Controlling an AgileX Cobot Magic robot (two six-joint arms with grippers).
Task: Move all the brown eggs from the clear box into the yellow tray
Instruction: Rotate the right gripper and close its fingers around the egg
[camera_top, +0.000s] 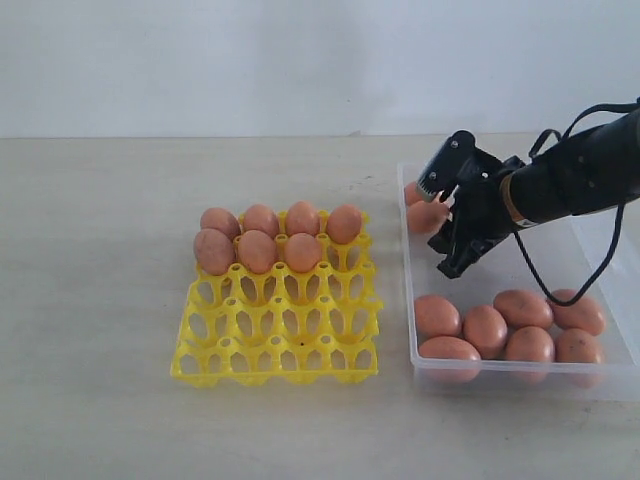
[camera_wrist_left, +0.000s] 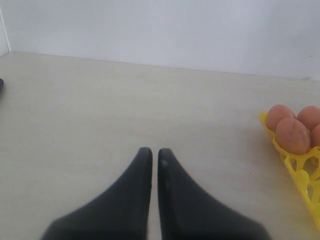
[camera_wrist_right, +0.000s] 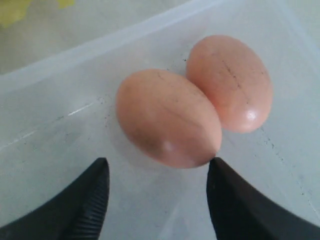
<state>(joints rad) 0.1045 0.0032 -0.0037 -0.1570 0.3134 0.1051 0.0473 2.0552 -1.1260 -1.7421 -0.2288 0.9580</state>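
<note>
From the camera that sees it all, the yellow tray (camera_top: 280, 335) sits on the table (camera_top: 100, 300). Seven brown eggs (camera_top: 257, 250) fill its two back rows, four behind and three in front. The clear box (camera_top: 411, 290) is just beside the tray, on the right. Seven more eggs lie close together at its near end (camera_top: 484, 330). Two eggs (camera_top: 428, 216) lie in the far left corner. The right claw (camera_top: 442, 225) reaches into that corner, right by those two eggs.

The left arm's camera shows the left claw (camera_wrist_left: 151, 155) over bare table. Its two fingers are together and hold nothing. A corner of the tray (camera_wrist_left: 300, 175) with a few eggs (camera_wrist_left: 292, 135) shows at the edge.

The right arm's camera shows the right claw (camera_wrist_right: 159, 170) with its fingers wide apart. Two eggs touch each other on the box floor (camera_wrist_right: 60, 125). The nearer egg (camera_wrist_right: 167, 117) lies just past the fingertips, not yet between them. One fingertip (camera_wrist_right: 216, 172) is right at its end. The egg is not squeezed.
</note>
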